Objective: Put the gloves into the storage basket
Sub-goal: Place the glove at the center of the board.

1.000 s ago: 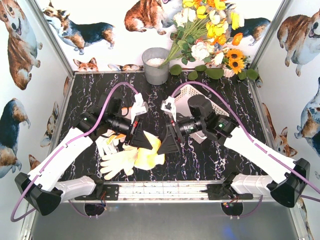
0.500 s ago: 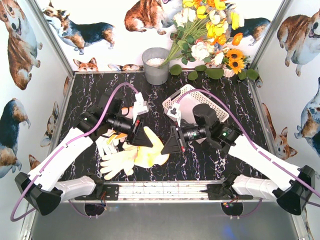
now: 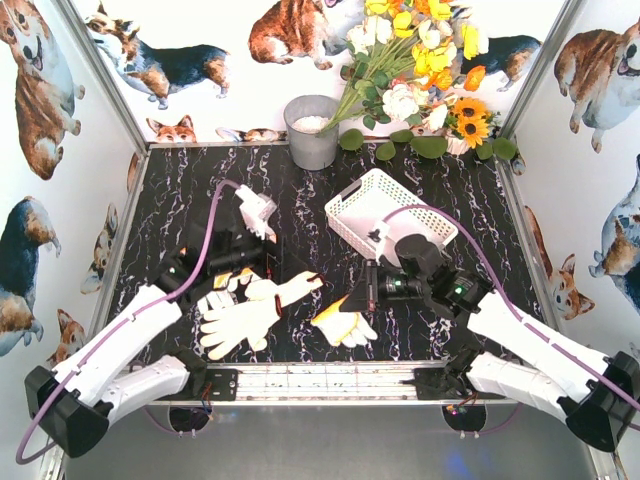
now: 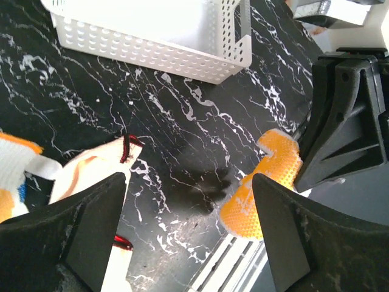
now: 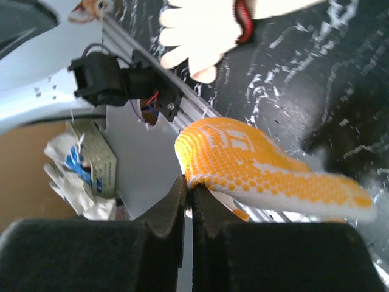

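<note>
Since the last half-second the hand-over has finished. The left claw has let go and drawn back to the left, and its jaws now stand spread with nothing between them. The right claw has pulled the orange-palmed cream knit glove away to the near right.

Nearest, just beyond the aluminium rail, that glove hangs from the right claw. The fingers are pressed together on one edge of it, and its length runs roughly left to right. To its left the loose cream-white knit gloves lie in a heap on the black marbled tabletop, not yet picked up.

The white slotted plastic basket lies straight beyond the right claw, on its far side. Its long axis runs from far left to near right, and its near-right corner sits under the right arm's own wrist and purple cable. The right arm is plainly the nearer of the two. I judge that the carry needs a short lift and a push away over the near wall, and the dangling glove could catch on that wall.

Farther off, the grey metal bucket and the bunch of yellow and white flowers stand at the back, clear of that path.
</note>
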`<action>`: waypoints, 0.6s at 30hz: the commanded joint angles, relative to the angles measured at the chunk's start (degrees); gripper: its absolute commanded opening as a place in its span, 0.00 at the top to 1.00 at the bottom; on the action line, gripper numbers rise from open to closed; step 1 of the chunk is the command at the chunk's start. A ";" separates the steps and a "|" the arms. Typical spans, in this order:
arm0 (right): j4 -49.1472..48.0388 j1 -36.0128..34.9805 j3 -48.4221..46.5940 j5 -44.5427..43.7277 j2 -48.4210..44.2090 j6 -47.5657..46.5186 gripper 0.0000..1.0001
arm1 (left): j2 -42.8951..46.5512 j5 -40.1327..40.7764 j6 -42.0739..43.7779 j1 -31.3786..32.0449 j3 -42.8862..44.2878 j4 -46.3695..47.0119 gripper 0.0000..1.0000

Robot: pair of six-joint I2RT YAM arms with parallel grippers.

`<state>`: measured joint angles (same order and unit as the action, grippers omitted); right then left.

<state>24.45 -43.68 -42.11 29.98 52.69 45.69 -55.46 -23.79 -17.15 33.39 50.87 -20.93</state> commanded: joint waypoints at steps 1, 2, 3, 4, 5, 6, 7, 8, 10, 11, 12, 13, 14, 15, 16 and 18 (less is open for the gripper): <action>1.14 1.16 1.86 -8.52 -4.00 9.89 1.00 | 4.46 3.39 -13.90 0.16 -8.94 15.95 0.20; 1.14 1.22 2.20 -9.99 -4.64 11.19 1.00 | 5.79 3.74 -17.04 0.18 -11.39 18.15 0.19; 0.94 1.35 2.59 -11.58 -5.30 12.50 1.00 | 7.19 4.67 -19.24 0.25 -13.32 19.52 0.18; 0.35 1.44 2.90 -13.00 -5.76 13.70 1.00 | 8.48 5.50 -21.28 0.27 -14.97 20.29 0.18; -0.68 1.60 3.25 -14.25 -6.03 14.65 1.00 | 9.65 6.44 -22.82 0.25 -16.09 20.32 0.17; -2.07 1.91 3.40 -15.09 -6.05 15.41 1.00 | 10.69 7.93 -24.06 0.25 -16.97 19.94 0.16; -3.48 2.42 3.32 -15.84 -5.83 16.00 1.00 | 11.55 8.98 -24.85 0.22 -17.55 19.21 0.15; -5.18 3.03 2.96 -16.43 -5.25 16.42 1.00 | 12.21 9.92 -25.09 0.20 -17.59 18.76 0.13; -7.87 4.66 0.85 -16.61 -3.46 16.00 1.00 | 12.53 11.53 -24.70 0.19 -16.63 17.83 0.11; -8.41 5.43 -1.01 -16.73 -2.14 15.04 1.00 | 12.13 12.23 -24.16 0.19 -15.58 17.13 0.10; -8.41 5.86 -3.03 -16.97 -0.95 13.80 1.00 | 11.42 12.55 -23.36 0.19 -14.17 16.20 0.09; -8.14 6.04 -5.25 -17.45 0.29 12.57 1.00 | 10.42 12.55 -22.58 0.19 -12.75 15.26 0.09; -7.75 6.06 -6.93 -17.67 1.30 11.91 1.00 | 9.42 12.72 -21.84 0.19 -11.26 14.22 0.09; -7.34 6.06 -7.91 -17.44 2.11 11.95 1.00 | 8.50 12.79 -21.33 0.19 -10.18 13.29 0.09; -7.05 6.06 -7.98 -16.53 2.70 12.05 1.00 | 7.85 12.87 -21.11 0.19 -9.61 12.79 0.08; -7.52 5.79 -4.81 -14.37 3.47 13.76 1.00 | 7.24 12.96 -20.98 0.19 -10.00 12.73 0.03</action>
<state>21.67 -37.67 -46.44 14.31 55.75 58.76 -47.11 -12.38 -38.87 33.45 38.98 -7.22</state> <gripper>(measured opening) 0.041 0.936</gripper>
